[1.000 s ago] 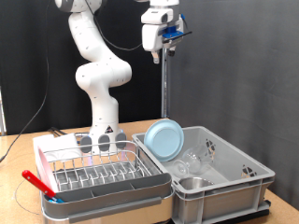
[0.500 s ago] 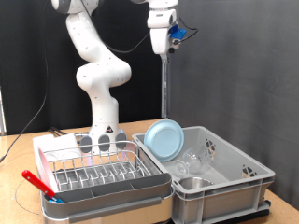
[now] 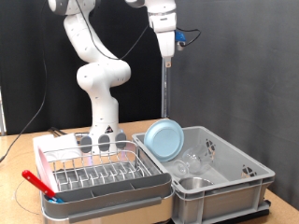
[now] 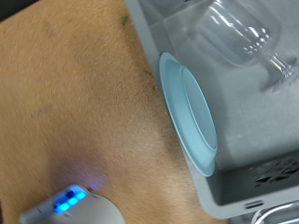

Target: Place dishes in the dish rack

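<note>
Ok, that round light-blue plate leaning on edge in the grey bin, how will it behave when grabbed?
The round light-blue plate looks rigid, so it should not flex. It stands on edge against the wall of the grey plastic bin, so a nudge could probably tip or roll it. Its glossy surface may be slippery, and the clear wine glass beside it looks fragile if the plate falls.
</note>
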Tool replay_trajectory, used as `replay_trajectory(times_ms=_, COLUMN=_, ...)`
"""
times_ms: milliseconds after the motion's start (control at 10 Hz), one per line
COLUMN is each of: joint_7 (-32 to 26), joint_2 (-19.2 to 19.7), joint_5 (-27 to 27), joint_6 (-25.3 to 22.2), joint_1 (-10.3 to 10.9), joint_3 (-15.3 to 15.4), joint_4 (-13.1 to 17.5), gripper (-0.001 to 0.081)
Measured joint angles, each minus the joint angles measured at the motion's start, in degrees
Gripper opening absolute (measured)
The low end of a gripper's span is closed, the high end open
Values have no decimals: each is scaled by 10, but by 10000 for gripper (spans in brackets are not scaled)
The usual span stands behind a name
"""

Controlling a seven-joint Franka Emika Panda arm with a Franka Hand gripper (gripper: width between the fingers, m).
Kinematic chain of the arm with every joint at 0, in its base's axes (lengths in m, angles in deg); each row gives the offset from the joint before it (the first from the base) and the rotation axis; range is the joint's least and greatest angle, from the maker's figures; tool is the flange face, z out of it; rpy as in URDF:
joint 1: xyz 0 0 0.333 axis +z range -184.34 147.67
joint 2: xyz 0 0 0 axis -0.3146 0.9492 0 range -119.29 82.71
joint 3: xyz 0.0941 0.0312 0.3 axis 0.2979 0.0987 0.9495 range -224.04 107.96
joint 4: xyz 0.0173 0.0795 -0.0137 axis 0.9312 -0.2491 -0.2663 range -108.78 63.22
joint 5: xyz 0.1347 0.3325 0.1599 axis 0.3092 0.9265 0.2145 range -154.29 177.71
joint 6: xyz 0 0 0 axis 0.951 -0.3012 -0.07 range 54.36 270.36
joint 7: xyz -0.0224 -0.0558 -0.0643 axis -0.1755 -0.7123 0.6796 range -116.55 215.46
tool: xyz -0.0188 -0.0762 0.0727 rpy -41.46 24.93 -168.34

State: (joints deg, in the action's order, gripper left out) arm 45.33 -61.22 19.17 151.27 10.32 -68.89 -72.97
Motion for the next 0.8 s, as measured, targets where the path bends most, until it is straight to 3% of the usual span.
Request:
replay_trajectory(times_ms=300, joint_7=-101, joint_2=4, joint_5=-68, joint_6=8, joint_1=4, joint_3=-1, joint_4=-17, gripper=806)
replay_trajectory(times_ms=500, joint_7=-116, joint_2=-10, joint_5=-102, joint_6=26, joint_1=3, joint_3=11, joint_4=-49, gripper=806)
replay_trajectory(times_ms=800, joint_7=-110, joint_2=-69, joint_5=-113, joint_6=62, joint_1=3, joint_3=30, joint_4=-115, gripper=806)
